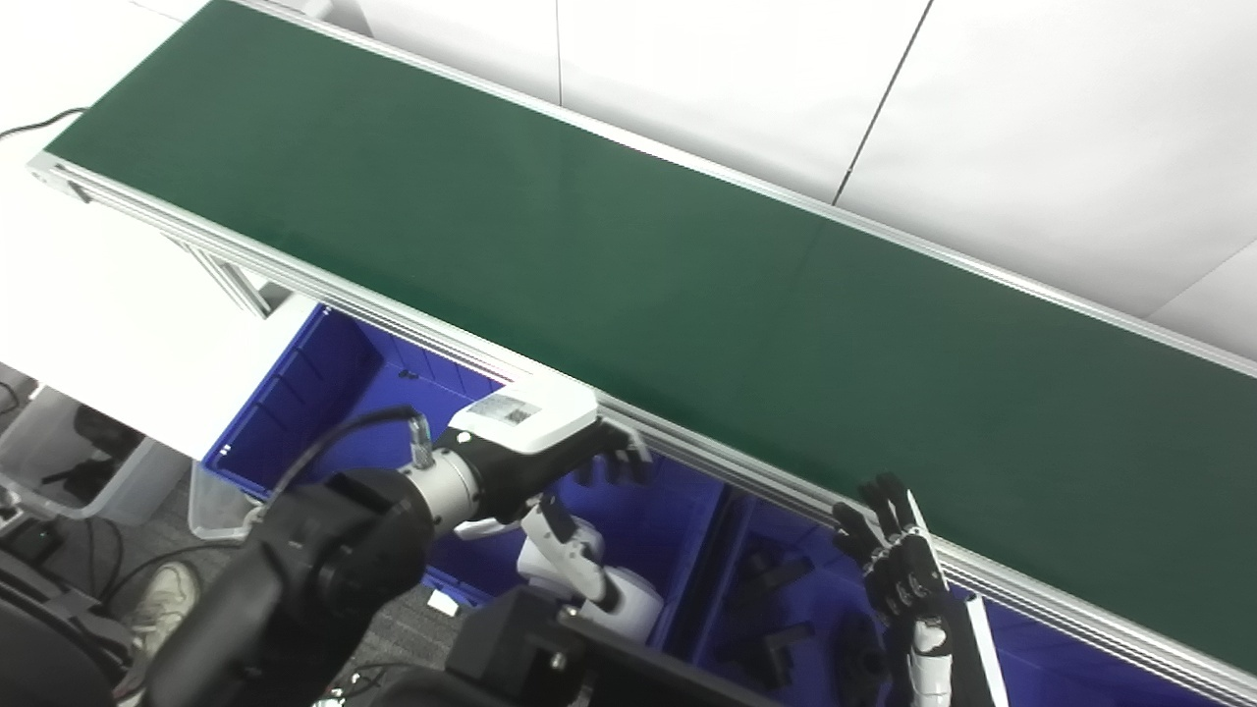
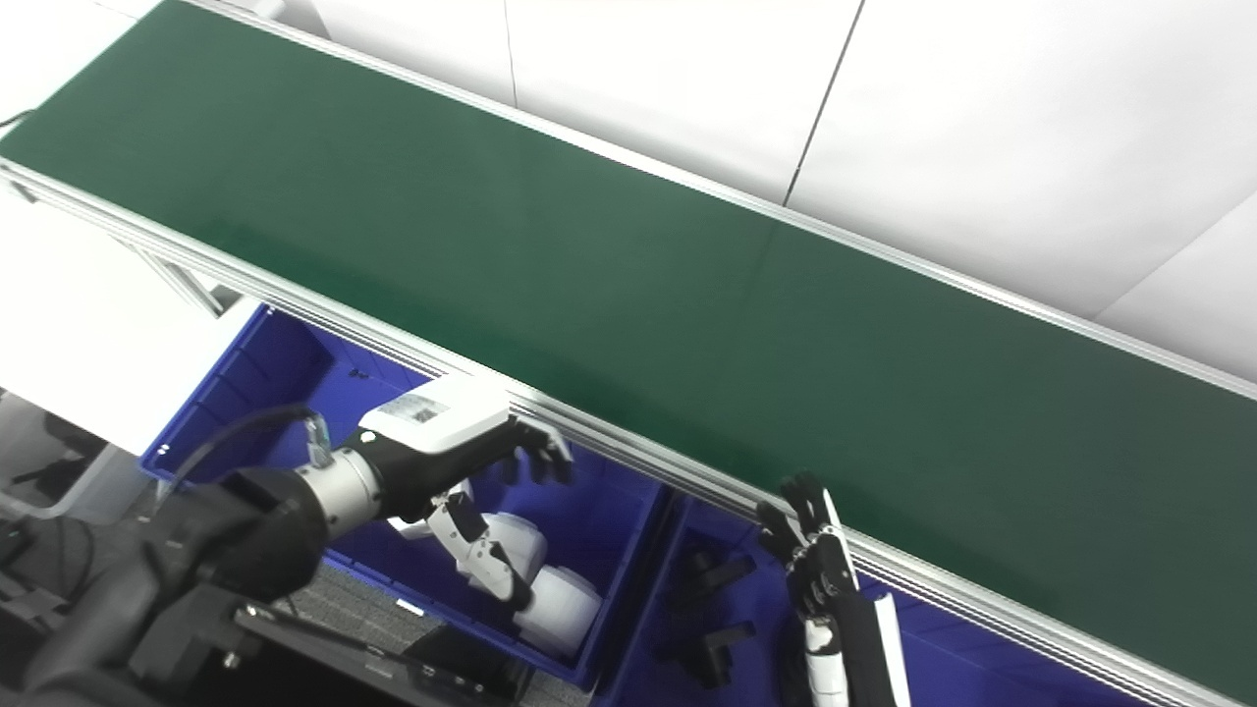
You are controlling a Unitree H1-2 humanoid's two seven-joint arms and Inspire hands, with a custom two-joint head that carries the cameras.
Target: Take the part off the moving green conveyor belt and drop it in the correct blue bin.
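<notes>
The green conveyor belt (image 1: 628, 255) runs diagonally from upper left to lower right, and no part shows on it. My left hand (image 1: 550, 447) hovers over the left blue bin (image 1: 295, 393), just below the belt's near rail, with its fingers stretched out and apart. White parts sit under the hand inside that bin; I cannot tell if the hand touches them. My right hand (image 1: 894, 560) is open with its fingers pointing up beside the rail, above the right blue bin (image 1: 722, 579).
Several dark parts (image 1: 776, 653) lie in the right bin. The belt's aluminium rail (image 1: 746, 471) runs just above both hands. A white table (image 1: 108, 324) and a clear box (image 1: 69, 462) stand at the left.
</notes>
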